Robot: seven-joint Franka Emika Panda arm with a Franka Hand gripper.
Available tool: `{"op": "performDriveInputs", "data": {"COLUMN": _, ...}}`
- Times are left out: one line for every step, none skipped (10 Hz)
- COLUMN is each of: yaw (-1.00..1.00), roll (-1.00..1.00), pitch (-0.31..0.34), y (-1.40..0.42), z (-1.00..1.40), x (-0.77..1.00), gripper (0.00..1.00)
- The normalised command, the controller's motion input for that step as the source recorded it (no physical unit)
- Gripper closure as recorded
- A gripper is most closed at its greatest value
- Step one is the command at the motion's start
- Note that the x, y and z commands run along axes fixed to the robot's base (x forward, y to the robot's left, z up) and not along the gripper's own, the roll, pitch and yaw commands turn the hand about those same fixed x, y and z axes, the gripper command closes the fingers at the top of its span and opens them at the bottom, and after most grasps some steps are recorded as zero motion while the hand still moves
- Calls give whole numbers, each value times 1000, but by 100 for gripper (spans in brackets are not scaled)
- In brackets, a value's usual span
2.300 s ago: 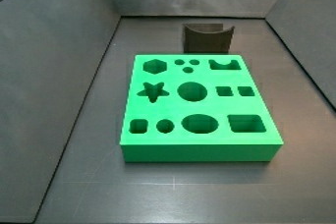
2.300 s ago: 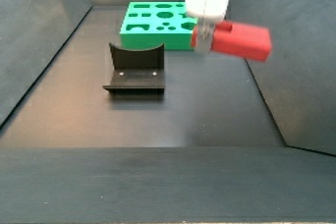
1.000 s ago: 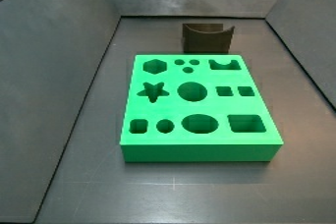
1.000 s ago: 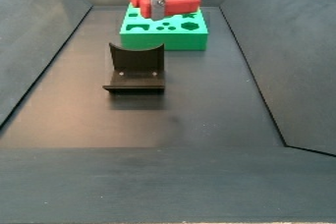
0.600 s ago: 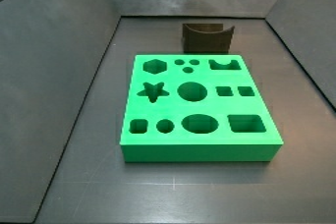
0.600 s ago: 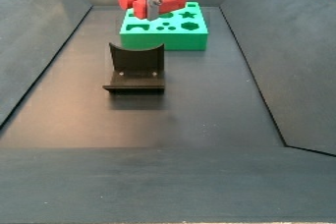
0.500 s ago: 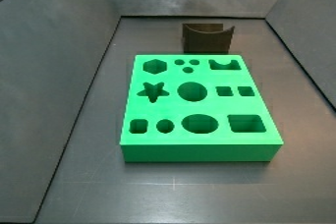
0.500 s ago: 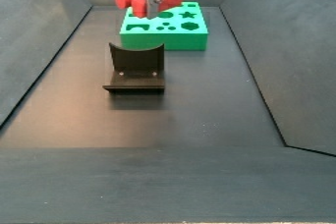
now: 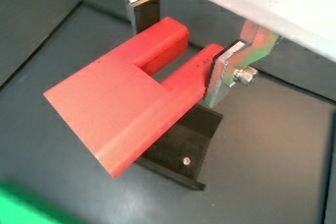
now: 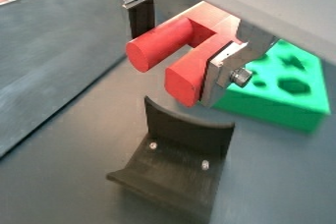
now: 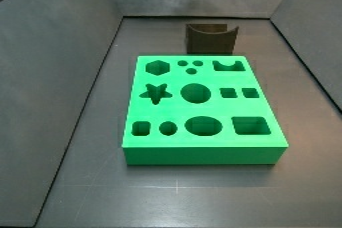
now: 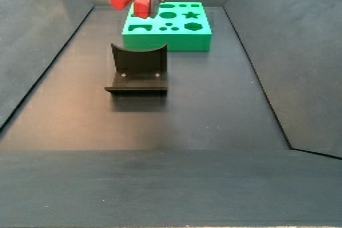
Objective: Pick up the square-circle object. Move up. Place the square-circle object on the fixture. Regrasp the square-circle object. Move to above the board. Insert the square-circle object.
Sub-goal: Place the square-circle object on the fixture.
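Red plastic, the block (image 10: 182, 39) hangs pinched in the closed jaws of the gripper (image 10: 184, 43), high above the fixture (image 10: 175, 154). Held there, it seems lined up for setting on the fixture's scooped top; the board (image 12: 168, 27) lies just beyond the fixture.

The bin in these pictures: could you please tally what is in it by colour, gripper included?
Red: 1, the square-circle object, held in the gripper up above the fixture.
Green: 1, the board.
Dark grey-black: 1, the fixture.
Silver: 1, the gripper.
Total: 4
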Motion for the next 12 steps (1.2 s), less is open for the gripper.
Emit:
{"op": "performDriveInputs", "data": {"yaw": 1000, "roll": -771, "pitch": 417, "y": 38, "z": -1, "x": 86, "gripper": 100}}
{"op": "performDriveInputs", "data": {"yaw": 1000, "roll": -836, "pitch": 520, "y": 41, "z": -3, "x": 88, "gripper": 100}}
{"op": "performDriveInputs", "data": {"yaw": 817, "roll": -849, "pitch": 698, "y": 43, "z": -10, "x": 91, "gripper": 100}}
{"op": "performDriveInputs", "data": {"yaw": 624, "roll": -743, "pitch": 694, "y": 42, "z": -9, "x": 89, "gripper": 100}}
{"op": "performDriveInputs", "data": {"yaw": 265, "roll": -520, "pitch": 637, "y": 42, "z": -2, "x": 92, "gripper": 100}}
{"op": "performDriveInputs", "data": {"yaw": 83, "roll": -381, "pitch": 570, "y": 35, "z": -8, "x": 88, "gripper": 100}}
{"op": "performDriveInputs", "data": {"yaw": -43, "roll": -291, "pitch": 476, "y": 31, "z": 0, "x": 86, "gripper": 100}}
{"op": "performDriveInputs", "data": {"yaw": -118, "roll": -220, "pitch": 387, "y": 35, "z": -4, "x": 76, "gripper": 100}}
{"op": "performDriveInputs", "data": {"yaw": -159, "roll": -148, "pitch": 288, "y": 34, "z": 6, "x": 72, "gripper": 100}}
{"op": "performDriveInputs", "data": {"yaw": -163, "roll": -109, "pitch": 234, "y": 31, "z": 3, "x": 72, "gripper": 100}}
{"op": "performDriveInputs", "data": {"yaw": -163, "roll": -88, "pitch": 203, "y": 31, "z": 7, "x": 74, "gripper": 100}}
{"op": "performDriveInputs", "data": {"yaw": -209, "roll": -1000, "pitch": 49, "y": 63, "z": -1000, "x": 103, "gripper": 100}}
